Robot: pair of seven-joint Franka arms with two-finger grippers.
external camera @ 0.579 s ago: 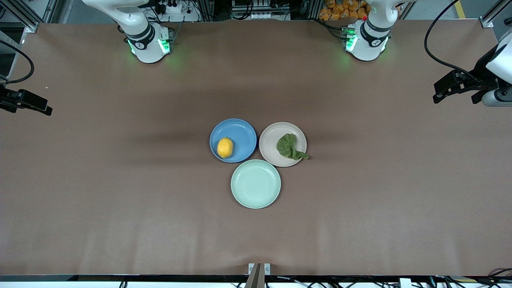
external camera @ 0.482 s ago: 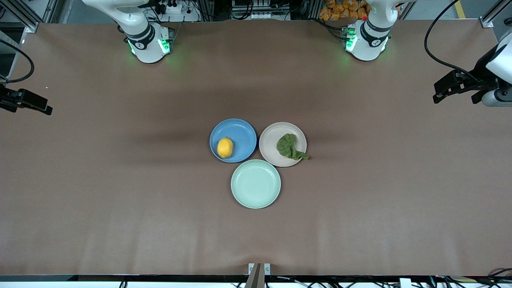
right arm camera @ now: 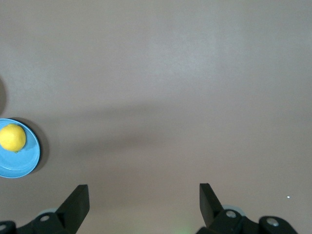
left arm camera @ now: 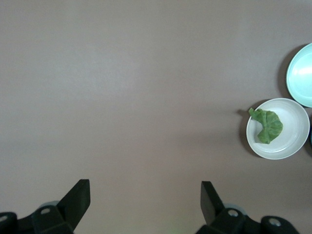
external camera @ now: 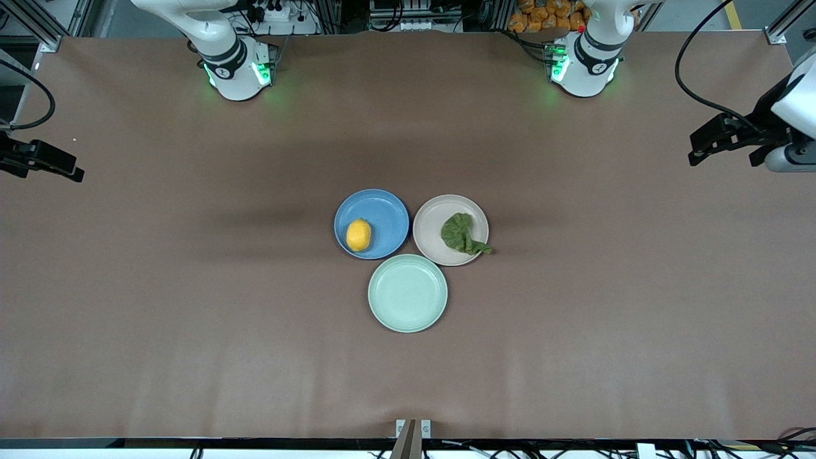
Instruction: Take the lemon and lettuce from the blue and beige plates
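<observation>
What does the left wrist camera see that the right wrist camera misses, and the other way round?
Only the left wrist view shows the lettuce lying on the beige plate, its stem end at the rim, plus an edge of the mint green plate. Only the right wrist view shows the lemon on the blue plate. Both share bare brown table and, each view its own, an open pincer: the left pincer and the right pincer.

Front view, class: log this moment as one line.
left pincer: open, over bare table | right pincer: open, over bare table | lemon: on blue plate | lettuce: on beige plate
</observation>
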